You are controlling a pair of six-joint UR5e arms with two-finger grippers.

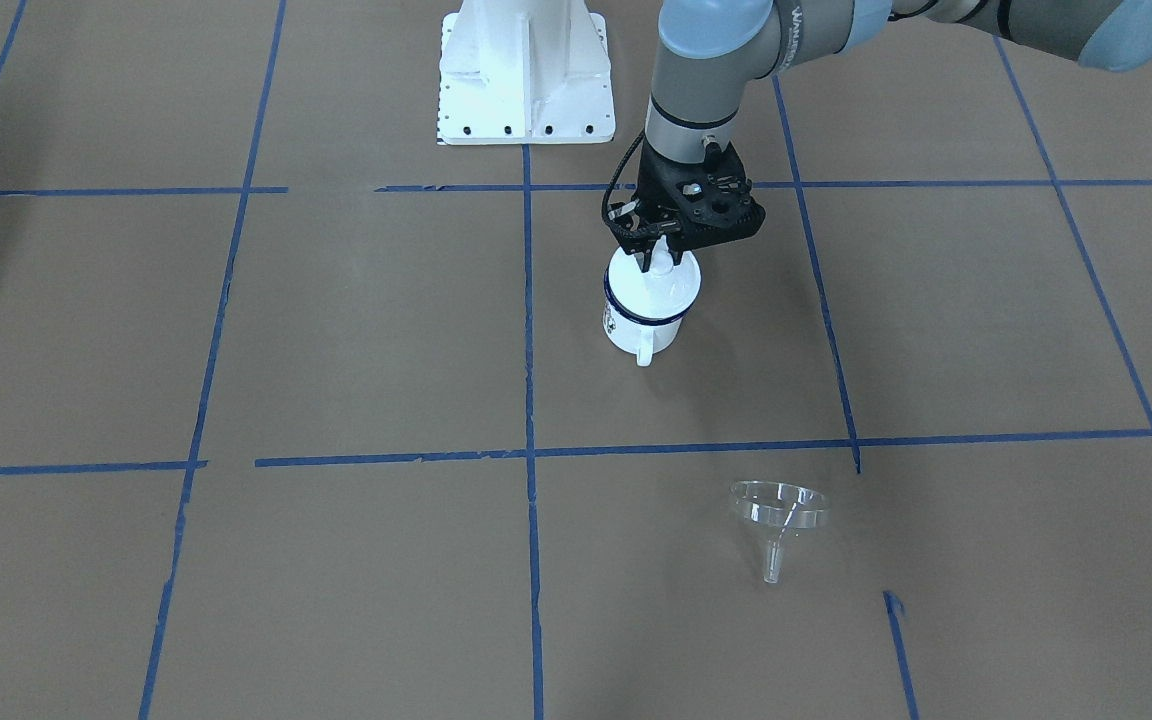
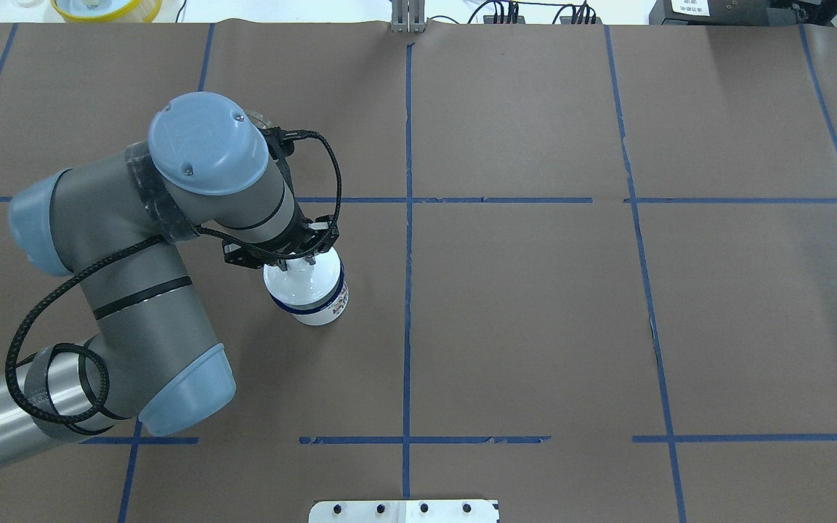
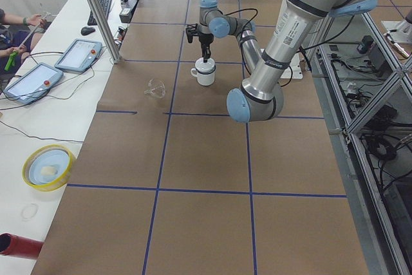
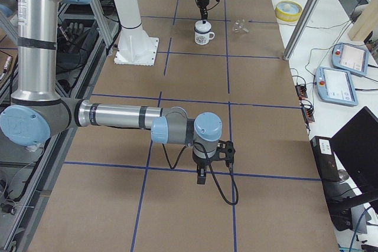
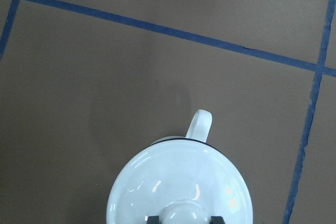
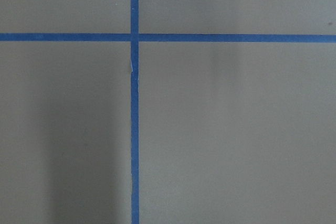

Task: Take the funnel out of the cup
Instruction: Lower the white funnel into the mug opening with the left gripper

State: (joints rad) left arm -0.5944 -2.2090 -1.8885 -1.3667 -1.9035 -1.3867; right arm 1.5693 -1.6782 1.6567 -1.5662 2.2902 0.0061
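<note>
Gripping the knob of the lid (image 5: 181,182) atop the cup (image 1: 636,328), our left end effector (image 1: 658,262) was closed; the funnel (image 1: 778,508) lay on the table (image 1: 336,350), well apart; we could not tell the state of the right end effector (image 4: 201,175)

1. my left arm (image 2: 171,240) is grey tubing with pale blue joint caps, small screws on the round cap.
2. a black braided cable (image 2: 33,312) loops along it under black bands.
3. its end effector (image 1: 658,262) is black, with short fingers.
4. my right arm (image 4: 118,116) has a silver forearm and blue caps.
5. the white pedestal (image 1: 526,70) has dark bolts.
</note>
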